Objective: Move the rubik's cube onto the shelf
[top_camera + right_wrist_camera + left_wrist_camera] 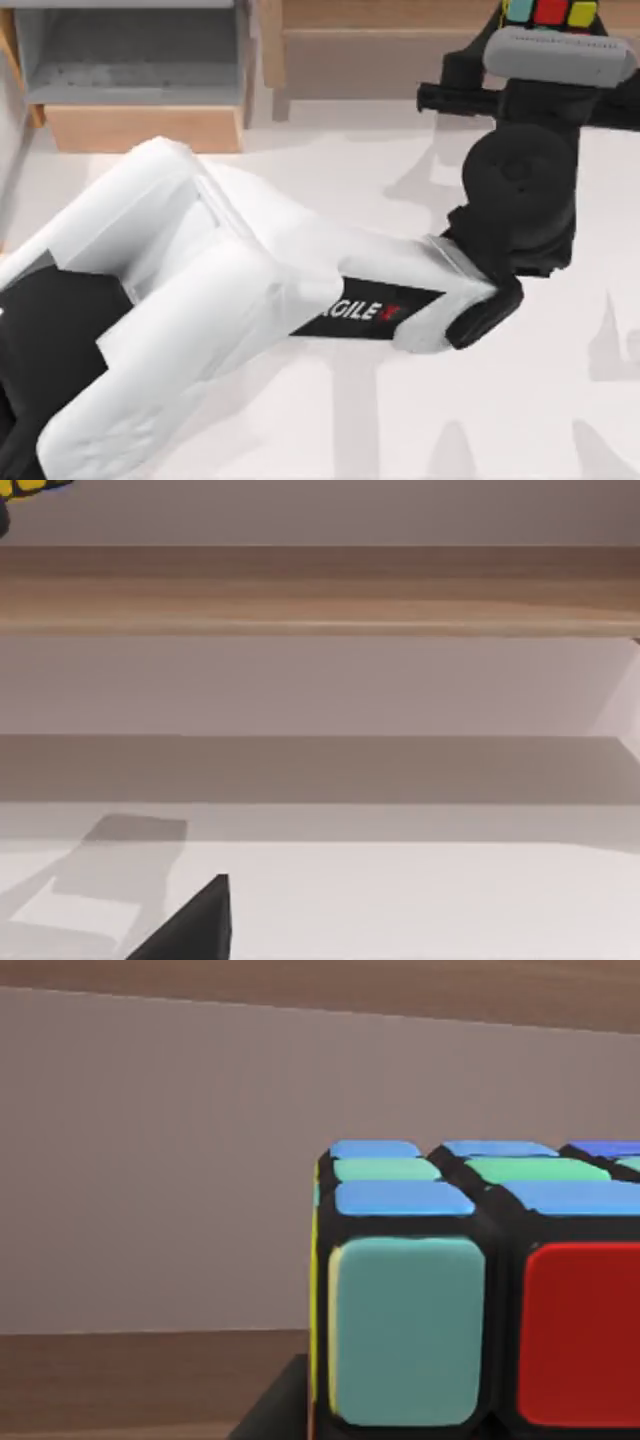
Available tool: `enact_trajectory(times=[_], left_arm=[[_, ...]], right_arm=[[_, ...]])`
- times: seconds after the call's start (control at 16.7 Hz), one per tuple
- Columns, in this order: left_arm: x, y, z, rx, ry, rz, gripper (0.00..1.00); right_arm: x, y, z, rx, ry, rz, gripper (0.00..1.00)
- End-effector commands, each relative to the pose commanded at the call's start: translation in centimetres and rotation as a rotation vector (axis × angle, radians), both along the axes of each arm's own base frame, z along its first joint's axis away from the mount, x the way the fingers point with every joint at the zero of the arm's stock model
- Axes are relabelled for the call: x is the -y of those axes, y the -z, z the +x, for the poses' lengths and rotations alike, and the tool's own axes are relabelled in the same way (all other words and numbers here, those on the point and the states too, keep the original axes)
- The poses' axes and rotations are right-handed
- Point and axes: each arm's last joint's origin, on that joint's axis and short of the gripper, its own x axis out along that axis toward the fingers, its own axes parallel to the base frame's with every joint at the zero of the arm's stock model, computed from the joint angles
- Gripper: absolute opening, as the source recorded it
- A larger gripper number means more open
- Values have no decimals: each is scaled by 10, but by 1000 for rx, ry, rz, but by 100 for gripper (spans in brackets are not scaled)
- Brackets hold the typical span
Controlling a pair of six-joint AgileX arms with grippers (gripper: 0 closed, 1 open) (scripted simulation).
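The rubik's cube (551,12) is a glossy block of square stickers split by black grid lines; the top view shows teal, red and yellow faces, my left wrist view blue and green ones too. It sits at the top view's far right, over the shelf (400,35), a long light-brown wooden piece with smooth plank grain and a shaded recess. A shorter wooden box (130,70) with grey interior stands to the left. My left arm, white shell and black wrist, reaches diagonally across the pale tabletop (330,420); my left end effector (545,40) is at the cube, but whether it grips I cannot tell.
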Motion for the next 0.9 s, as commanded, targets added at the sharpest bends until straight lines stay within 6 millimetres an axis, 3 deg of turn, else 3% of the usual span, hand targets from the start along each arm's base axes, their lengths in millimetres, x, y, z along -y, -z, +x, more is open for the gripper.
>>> enact_trajectory(times=[0.24,0.42,0.9], left_arm=[[-21,31,42,-21,-121,17,0],[-35,50,61,-45,-183,47,0],[-38,55,64,-54,-198,60,0]], right_arm=[[0,0,0,0,0,0,100],[0,0,0,0,0,0,100],[0,0,0,0,0,0,100]])
